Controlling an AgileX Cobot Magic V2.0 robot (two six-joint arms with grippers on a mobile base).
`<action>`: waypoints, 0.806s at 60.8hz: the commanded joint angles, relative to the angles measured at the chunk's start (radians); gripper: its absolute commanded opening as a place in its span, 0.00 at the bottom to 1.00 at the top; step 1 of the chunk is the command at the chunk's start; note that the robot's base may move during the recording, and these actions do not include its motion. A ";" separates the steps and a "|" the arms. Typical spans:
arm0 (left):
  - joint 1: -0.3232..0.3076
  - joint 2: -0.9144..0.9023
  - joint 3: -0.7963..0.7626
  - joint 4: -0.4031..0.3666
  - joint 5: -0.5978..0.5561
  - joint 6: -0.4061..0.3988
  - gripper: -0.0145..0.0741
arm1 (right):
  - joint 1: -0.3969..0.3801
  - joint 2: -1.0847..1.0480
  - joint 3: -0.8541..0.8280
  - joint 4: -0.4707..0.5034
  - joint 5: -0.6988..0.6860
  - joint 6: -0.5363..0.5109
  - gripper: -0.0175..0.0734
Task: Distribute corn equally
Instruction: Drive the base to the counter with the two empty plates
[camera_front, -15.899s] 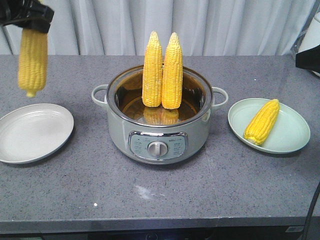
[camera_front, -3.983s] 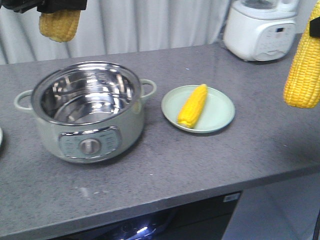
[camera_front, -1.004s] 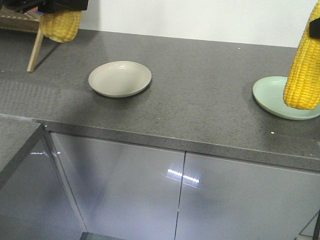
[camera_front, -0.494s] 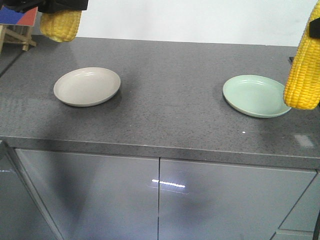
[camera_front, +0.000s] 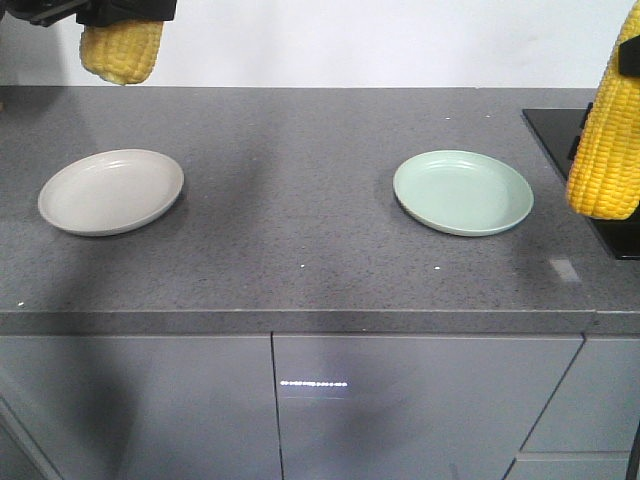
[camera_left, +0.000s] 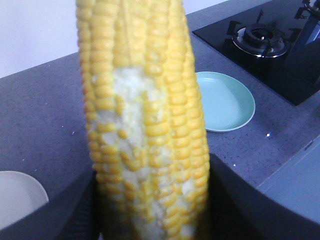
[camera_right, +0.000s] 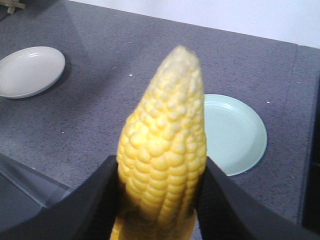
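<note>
Front view: two plates lie well apart on the grey countertop (camera_front: 300, 230), a beige plate (camera_front: 110, 190) to the left and a green plate (camera_front: 463, 192) to the right, and both are bare. The left gripper (camera_front: 118, 14) at the top edge holds the left cob (camera_front: 121, 50) high above the counter, behind the beige plate. The right cob (camera_front: 607, 140) hangs at the right edge in front of a black hob (camera_front: 560, 135), beside the green plate and not over it. By this view nothing has been shared out yet. What seems left is to lower one cob onto each plate, which would make an even split of the two cobs in sight.

Left wrist view: the left cob fills the frame, clamped between dark fingers (camera_left: 235, 200) at its lower end, so these jaws are closed on it. A pale patch of crushed or missing kernels runs down its middle, which the front view does not show. Beyond it are the green plate, a gas burner (camera_left: 262, 40) on the hob, and a sliver of the beige plate at the lower left.

Right wrist view: the right gripper (camera_right: 162, 200) has its jaws closed on the thick end of the right cob, whose paler tip points away from the gripper. This view shows both plates bare, and the green one lies just behind the cob.
</note>
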 joint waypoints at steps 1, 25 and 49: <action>-0.002 -0.037 -0.030 -0.032 -0.060 -0.007 0.31 | -0.004 -0.021 -0.022 0.042 -0.052 -0.006 0.46; -0.002 -0.037 -0.030 -0.032 -0.060 -0.007 0.31 | -0.004 -0.021 -0.022 0.042 -0.052 -0.006 0.46; -0.002 -0.037 -0.030 -0.032 -0.060 -0.007 0.31 | -0.004 -0.021 -0.022 0.042 -0.052 -0.006 0.46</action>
